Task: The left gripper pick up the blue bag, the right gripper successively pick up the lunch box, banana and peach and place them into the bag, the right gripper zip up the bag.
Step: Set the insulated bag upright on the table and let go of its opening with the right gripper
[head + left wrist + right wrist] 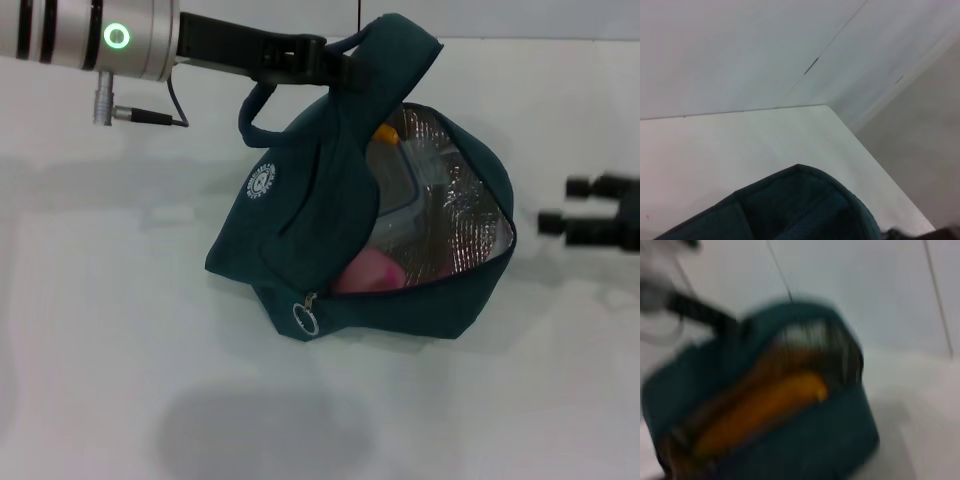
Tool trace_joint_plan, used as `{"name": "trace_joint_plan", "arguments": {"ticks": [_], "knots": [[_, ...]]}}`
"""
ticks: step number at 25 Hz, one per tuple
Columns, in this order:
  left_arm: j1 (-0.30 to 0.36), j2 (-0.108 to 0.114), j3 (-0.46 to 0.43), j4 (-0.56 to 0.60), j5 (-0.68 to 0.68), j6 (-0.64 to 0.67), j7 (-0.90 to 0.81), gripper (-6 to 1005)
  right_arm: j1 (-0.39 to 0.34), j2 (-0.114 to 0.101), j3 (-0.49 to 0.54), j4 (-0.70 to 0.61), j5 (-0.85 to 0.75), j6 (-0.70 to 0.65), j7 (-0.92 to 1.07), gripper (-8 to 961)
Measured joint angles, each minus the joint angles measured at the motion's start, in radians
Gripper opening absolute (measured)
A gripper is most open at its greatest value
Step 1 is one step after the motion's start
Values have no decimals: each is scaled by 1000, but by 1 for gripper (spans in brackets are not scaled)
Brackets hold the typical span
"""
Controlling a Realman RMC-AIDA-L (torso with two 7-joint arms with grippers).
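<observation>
White bench (pixel 100 330) fills the head view, and the left wrist view shows its corner meeting pale walls. On it stands the bag (pixel 300 230), dark teal, its mouth gaping toward the right and showing a silver foil lining. One side of the bag's rim is pulled up at the top; a loop handle curls free just beside it. A round white logo sits on the bag's left face, and the zipper's metal ring pull (pixel 305 318) hangs at the lower front end of the unzipped opening.

Left gripper (pixel 325 62) reaches in from the upper left, silver cuff and green ring behind it, jaws closed on the raised side of the bag.

Inside the bag, the lunch box (pixel 415 185) lies against the foil, its blue rim showing. A bit of the banana (pixel 384 131) peeks out at the top of the opening; in the blurred right wrist view the banana (pixel 760 415) lies long and yellow-orange across the bag's mouth. The peach (pixel 372 272) sits low in the opening, just behind the front edge.

Right gripper (pixel 565 205) hovers at the right edge, well apart from the bag, jaws parted and holding nothing.
</observation>
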Motion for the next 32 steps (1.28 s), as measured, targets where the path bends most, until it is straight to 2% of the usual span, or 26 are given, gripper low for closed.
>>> {"name": "trace_joint_plan", "arguments": {"ticks": [5,12,15,17,20,22,23,24,26,28,32], "knots": [[-2,-1,4,0,0,-1,2,48,80,48,-36,98,-143,130,-13,874],[-1,-4,5,-5,1,0,3,48,230,55,-183,283,-31,452,-32,873],[7,-5,5,-9,1,4,3,48,223,56,-182,273,76,575,-49,872],[21,-4,4,-9,1,8,3,48,181,56,-179,241,230,631,-124,871],[38,1,4,-9,1,9,3,48,88,56,-180,175,534,592,-325,870],[45,2,4,-9,1,18,3,48,20,56,-184,139,754,488,-474,870],[53,2,3,-10,0,41,3,48,-26,53,-186,115,895,352,-559,869],[53,2,3,-10,0,41,3,48,-26,53,-186,115,895,352,-559,869],[64,1,-1,-11,-6,67,-2,48,-57,47,-187,79,979,221,-588,869],[72,0,-4,-12,-17,89,-8,48,-71,45,-193,41,977,178,-578,868],[76,-3,-5,-24,-26,101,-3,48,-72,42,-234,-14,891,229,-512,868]]}}
